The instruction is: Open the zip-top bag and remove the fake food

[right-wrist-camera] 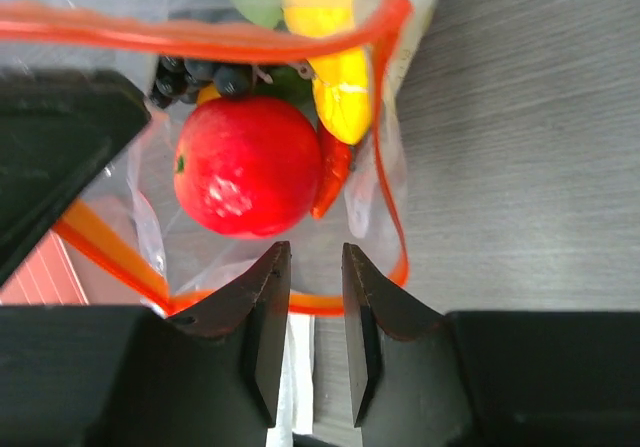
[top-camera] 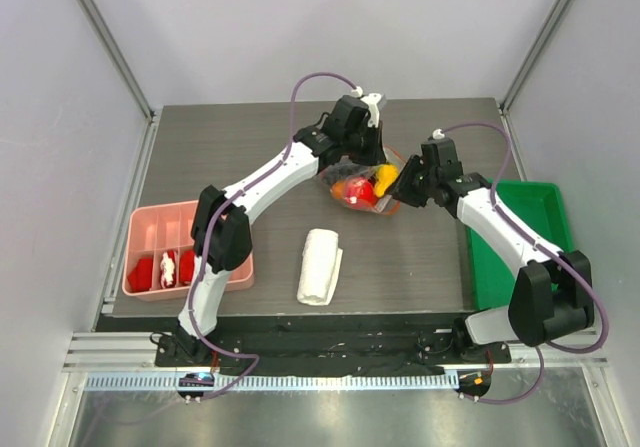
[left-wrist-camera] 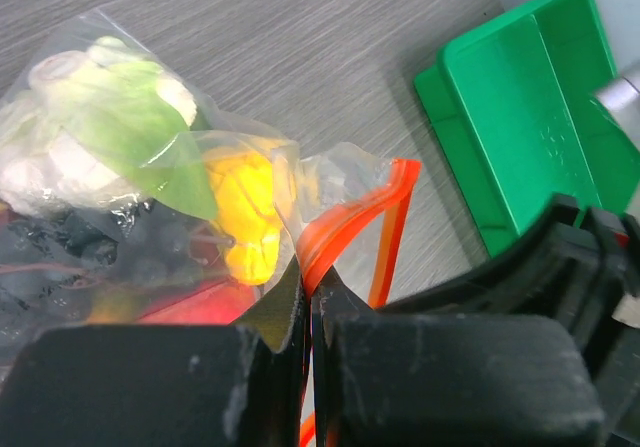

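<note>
The clear zip-top bag [top-camera: 362, 183] lies at the back middle of the table with its mouth open toward the right arm. My left gripper [left-wrist-camera: 308, 277] is shut on its orange-red zip strip [left-wrist-camera: 352, 215], holding that edge up. My right gripper [right-wrist-camera: 315, 262] stands at the open mouth, jaws a small gap apart, and the lower strip [right-wrist-camera: 320, 303] runs across behind them, not pinched. The fake food is inside: a red apple [right-wrist-camera: 247, 165], a yellow piece [right-wrist-camera: 340, 92], dark grapes [right-wrist-camera: 195, 75] and a green leafy piece [left-wrist-camera: 130, 127]. In the top view the left gripper [top-camera: 372, 153] and right gripper [top-camera: 405, 183] flank the bag.
A green tray [top-camera: 520, 242] sits at the table's right edge, beside the right arm. A pink compartment tray [top-camera: 150, 237] with small red pieces sits at the left edge. A folded white cloth [top-camera: 320, 265] lies in the near middle. Walls close in the back and sides.
</note>
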Motion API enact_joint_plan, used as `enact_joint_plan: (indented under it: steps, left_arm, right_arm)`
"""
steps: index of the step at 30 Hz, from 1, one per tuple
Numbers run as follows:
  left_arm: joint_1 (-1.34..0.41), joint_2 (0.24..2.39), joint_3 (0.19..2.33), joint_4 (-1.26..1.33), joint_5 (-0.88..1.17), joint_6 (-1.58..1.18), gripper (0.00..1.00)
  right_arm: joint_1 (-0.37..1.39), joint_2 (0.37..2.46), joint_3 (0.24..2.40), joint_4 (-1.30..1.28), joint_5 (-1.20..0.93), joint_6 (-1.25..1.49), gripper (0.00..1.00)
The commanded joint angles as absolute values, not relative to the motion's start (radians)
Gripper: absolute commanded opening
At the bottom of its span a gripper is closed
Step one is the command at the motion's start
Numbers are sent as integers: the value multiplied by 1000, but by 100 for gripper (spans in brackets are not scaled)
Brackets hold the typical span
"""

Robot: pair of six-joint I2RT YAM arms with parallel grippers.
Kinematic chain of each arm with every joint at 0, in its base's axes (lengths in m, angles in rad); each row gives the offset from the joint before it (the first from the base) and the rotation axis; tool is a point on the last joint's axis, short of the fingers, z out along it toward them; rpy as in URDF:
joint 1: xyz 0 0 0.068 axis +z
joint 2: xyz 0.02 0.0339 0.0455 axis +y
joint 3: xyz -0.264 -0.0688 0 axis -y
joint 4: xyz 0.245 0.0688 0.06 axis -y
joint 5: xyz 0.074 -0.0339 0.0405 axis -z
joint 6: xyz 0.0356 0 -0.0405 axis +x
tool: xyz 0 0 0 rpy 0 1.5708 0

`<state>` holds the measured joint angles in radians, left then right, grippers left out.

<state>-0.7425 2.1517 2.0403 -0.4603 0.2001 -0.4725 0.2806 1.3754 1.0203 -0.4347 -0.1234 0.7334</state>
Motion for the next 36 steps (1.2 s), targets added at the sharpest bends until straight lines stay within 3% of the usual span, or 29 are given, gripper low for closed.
enact_joint_plan:
  steps: [1, 11, 29, 34, 35, 36]
  left_arm:
    - [-755, 2152, 2060, -402, 222, -488, 0]
    - [-767, 2158, 2051, -391, 229, -492, 0]
    - [-801, 2177, 2052, -388, 235, -497, 0]
    - [-804, 2178, 2051, -388, 236, -500, 0]
    - [-805, 2177, 2048, -388, 235, -500, 0]
    - [-804, 2175, 2045, -387, 236, -500, 0]
  right_arm:
    - [285, 1408, 1028, -310, -127, 724, 33]
    - [293, 1566, 1039, -226, -9, 667, 42]
    - [299, 1646, 904, 170, -40, 736, 52]
    - [307, 1635, 868, 259, -8, 790, 42]
    - [305, 1637, 871, 261, -5, 793, 25]
    - [308, 1635, 865, 274, -5, 796, 16]
